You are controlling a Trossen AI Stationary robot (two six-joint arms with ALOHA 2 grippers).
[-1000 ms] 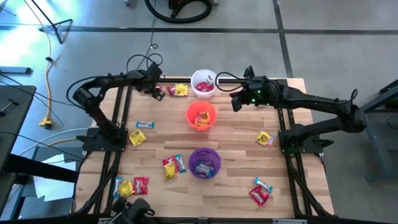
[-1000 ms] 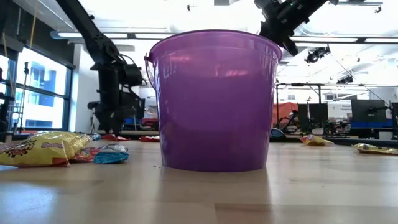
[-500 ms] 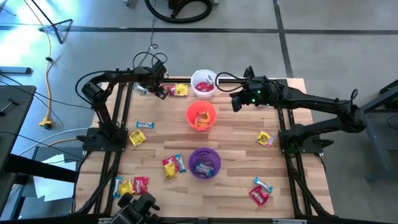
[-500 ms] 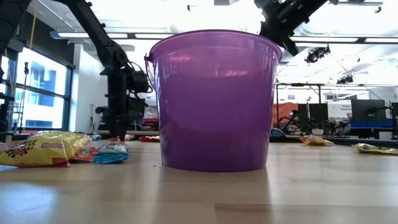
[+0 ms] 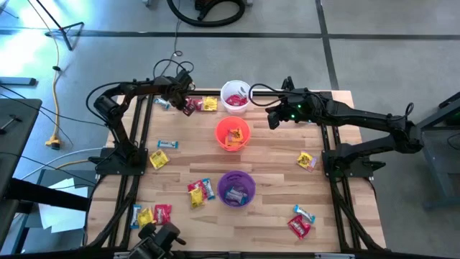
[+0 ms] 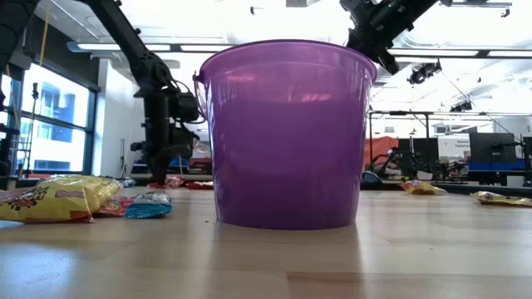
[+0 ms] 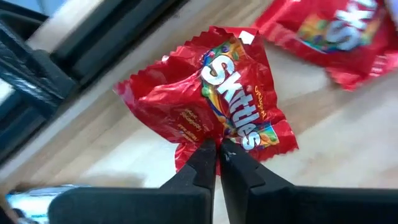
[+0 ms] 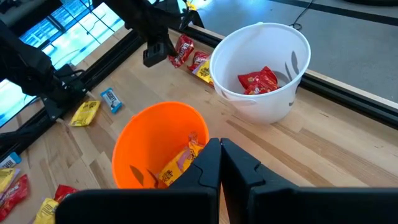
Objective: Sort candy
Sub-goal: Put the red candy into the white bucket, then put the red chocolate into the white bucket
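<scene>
My left gripper (image 5: 184, 105) is at the table's far left, shut on a red candy packet (image 7: 211, 93). A second red packet (image 7: 329, 31) and a yellow one (image 5: 209, 103) lie flat on the table beside it. A white cup (image 5: 235, 97) holds red candy, an orange cup (image 5: 232, 134) holds yellow candy, and a purple cup (image 5: 236, 188) stands nearer. My right gripper (image 5: 273, 119) is shut on nothing, up in the air right of the orange cup (image 8: 158, 140). My left gripper pinches the red packet's crinkled edge (image 7: 219, 138) between its two fingertips (image 7: 202, 155). The fingers come from above, pointing down. The packet is bunched up at the pinch, and the rest of it lies on the table.
More candy lies loose: a blue one (image 5: 162, 103) at the far left, a blue and a yellow one (image 5: 159, 158) at the left, a cluster (image 5: 200, 190) left of the purple cup, others at the near left (image 5: 153, 214), right (image 5: 307, 160) and near right (image 5: 301, 223).
My left gripper has gone a little toward the table's right edge and down onto the red packet, then shut on its edge. The packet stays on the table.
</scene>
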